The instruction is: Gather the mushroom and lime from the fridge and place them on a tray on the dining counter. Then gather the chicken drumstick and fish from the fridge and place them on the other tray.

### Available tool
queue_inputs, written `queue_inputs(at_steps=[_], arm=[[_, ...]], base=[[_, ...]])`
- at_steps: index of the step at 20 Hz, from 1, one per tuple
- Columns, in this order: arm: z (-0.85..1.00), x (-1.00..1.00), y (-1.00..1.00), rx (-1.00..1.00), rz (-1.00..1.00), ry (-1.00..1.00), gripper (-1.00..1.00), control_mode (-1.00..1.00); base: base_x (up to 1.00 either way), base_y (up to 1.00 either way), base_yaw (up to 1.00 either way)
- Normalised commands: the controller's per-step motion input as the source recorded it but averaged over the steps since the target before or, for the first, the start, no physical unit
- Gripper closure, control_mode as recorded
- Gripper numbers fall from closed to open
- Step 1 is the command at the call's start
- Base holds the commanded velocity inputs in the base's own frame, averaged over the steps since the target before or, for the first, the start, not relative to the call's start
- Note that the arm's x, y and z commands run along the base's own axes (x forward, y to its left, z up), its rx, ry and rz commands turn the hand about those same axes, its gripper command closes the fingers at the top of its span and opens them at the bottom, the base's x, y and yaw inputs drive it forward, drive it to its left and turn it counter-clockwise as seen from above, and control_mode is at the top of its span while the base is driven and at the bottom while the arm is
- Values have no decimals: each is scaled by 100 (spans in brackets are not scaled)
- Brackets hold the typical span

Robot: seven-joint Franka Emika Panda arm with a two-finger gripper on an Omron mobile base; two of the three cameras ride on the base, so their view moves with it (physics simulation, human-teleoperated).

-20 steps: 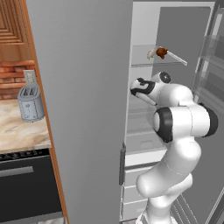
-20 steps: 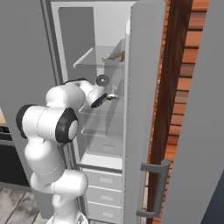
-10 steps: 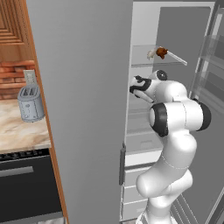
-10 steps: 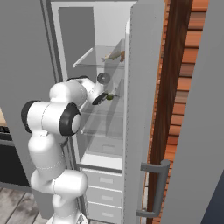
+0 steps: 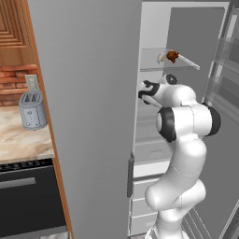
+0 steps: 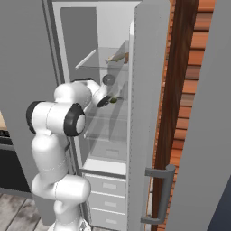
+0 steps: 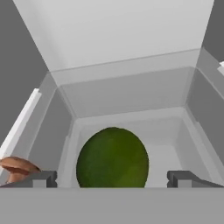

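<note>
In the hand view the dull green lime [image 7: 112, 157] sits close in front of me in a white compartment of the fridge [image 5: 88, 93]. My gripper [image 7: 114, 179] is open, one fingertip on each side of the lime and clear of it. The brown-capped mushroom [image 7: 16, 166] lies just outside the left fingertip [image 7: 43, 178]. From the left base view my gripper [image 5: 145, 93] reaches into the fridge at mid-shelf height. On the glass shelf above lie the chicken drumstick [image 5: 172, 56] and the long grey fish [image 5: 189, 61]. The right base view shows the lime [image 6: 114, 100] as a small green spot by the hand.
Only the right fridge door stands open; with its bar handle [image 6: 164, 194] it is close beside the arm. A grey toaster [image 5: 32, 109] stands on the marbled counter to the left, above a black oven [image 5: 28, 196]. White drawers [image 6: 106, 198] fill the fridge bottom.
My elbow has risen and the hand has pushed a little deeper into the fridge toward the lime. The gripper has stayed open.
</note>
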Motion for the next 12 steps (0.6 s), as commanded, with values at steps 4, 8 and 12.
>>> queue_inputs(at_steps=[4,8,12], arm=[[-9,26,0,0,0,5,-100,-100],[-6,15,-2,0,0,4,-100,-100],[-7,0,-3,0,0,4,-100,-100]], base=[[0,0,0],[0,0,0],[0,0,0]])
